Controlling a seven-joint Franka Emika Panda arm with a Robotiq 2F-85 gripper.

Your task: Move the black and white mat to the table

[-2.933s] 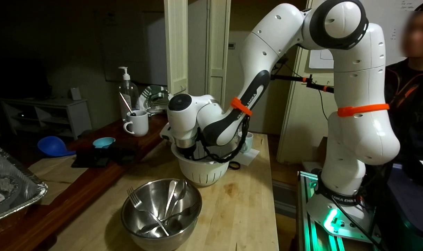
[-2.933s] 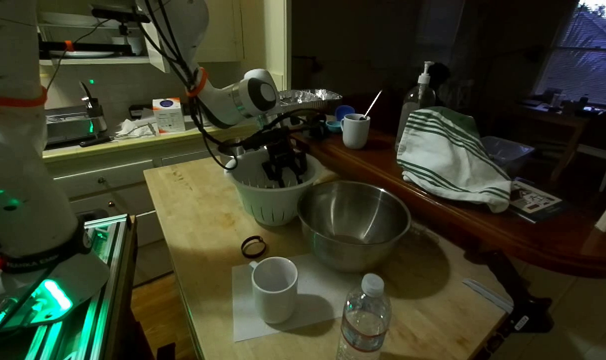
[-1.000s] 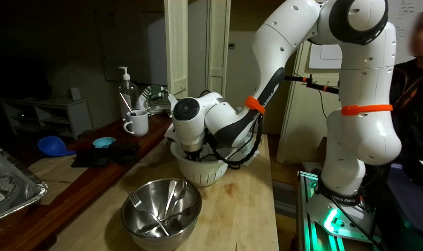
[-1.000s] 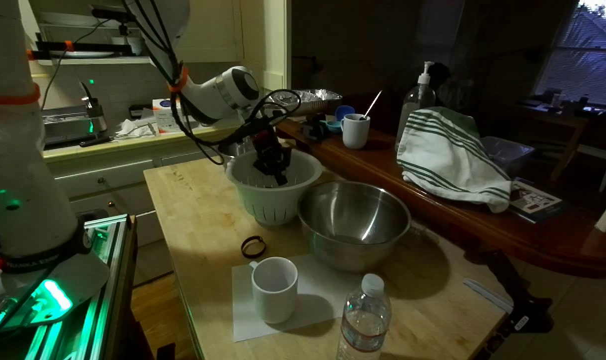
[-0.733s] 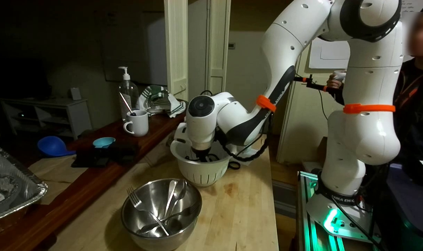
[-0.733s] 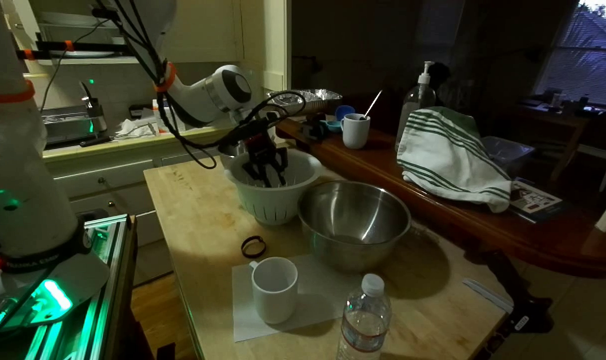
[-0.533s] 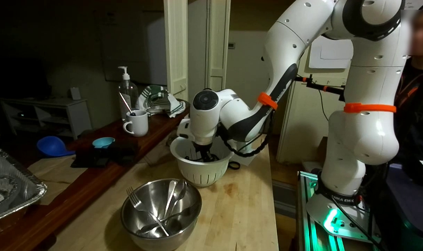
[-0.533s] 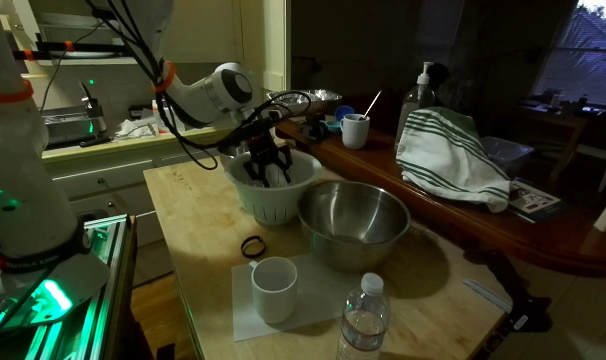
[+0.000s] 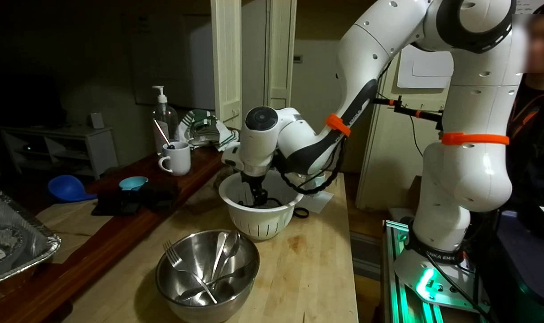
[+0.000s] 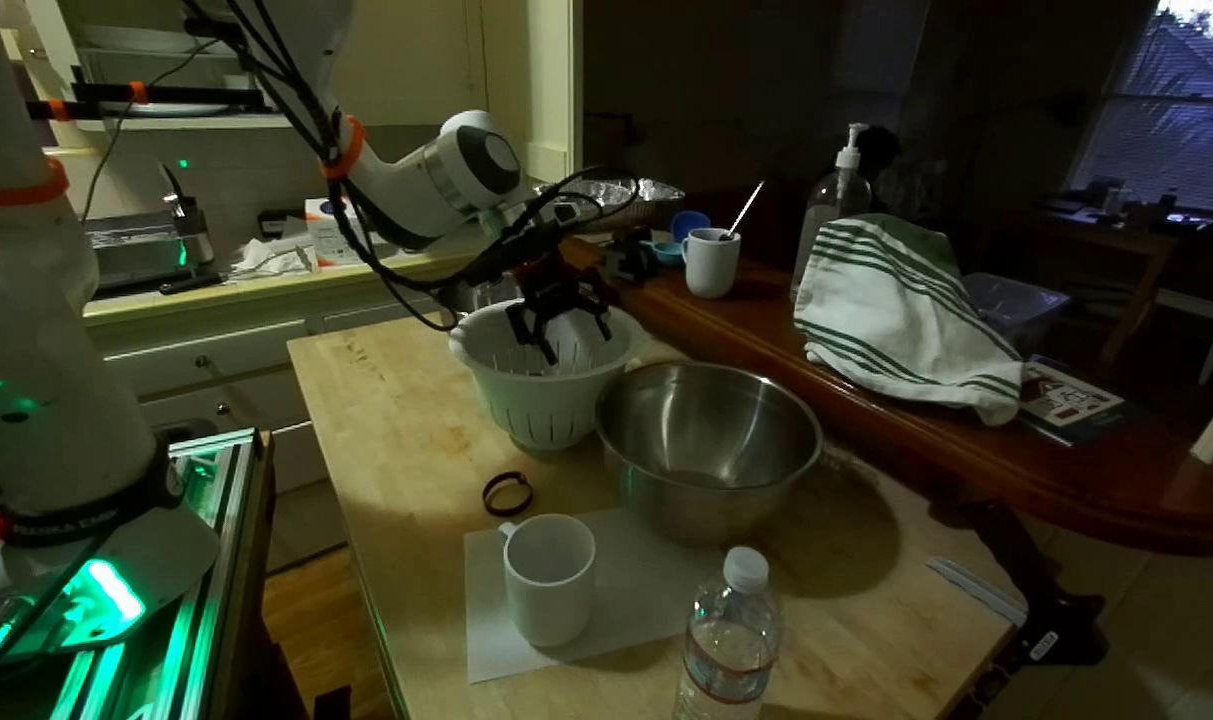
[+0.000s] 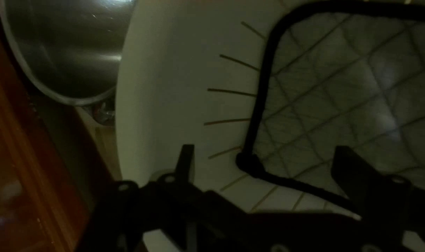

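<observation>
The mat (image 11: 338, 87) lay in the colander (image 10: 546, 412), between the long edges of the bench (image 9: 307, 269); over a mat corner hung the gripper (image 10: 579, 345), jaws wide apart, empty.

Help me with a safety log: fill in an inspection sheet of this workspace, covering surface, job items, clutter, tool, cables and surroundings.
Surface: light tan wooden table, brownish patch beside the white round slotted plastic colander.
Job items: squarish black-edged white quilted mat lies in the colander, not yet on the table.
Clutter: round steel bowl holding metal cutlery; second round steel bowl; white cylindrical mug on a white paper sheet; white-capped clear plastic bottle.
Tool: black two-fingered tool, jaws apart at the colander's mouth; mat not gripped.
Cables: black cables loop near the colander's rim; contact unclear.
Surroundings: dark brown wooden counter bearing a green-striped white cloth towel; person near the white robot arm.
</observation>
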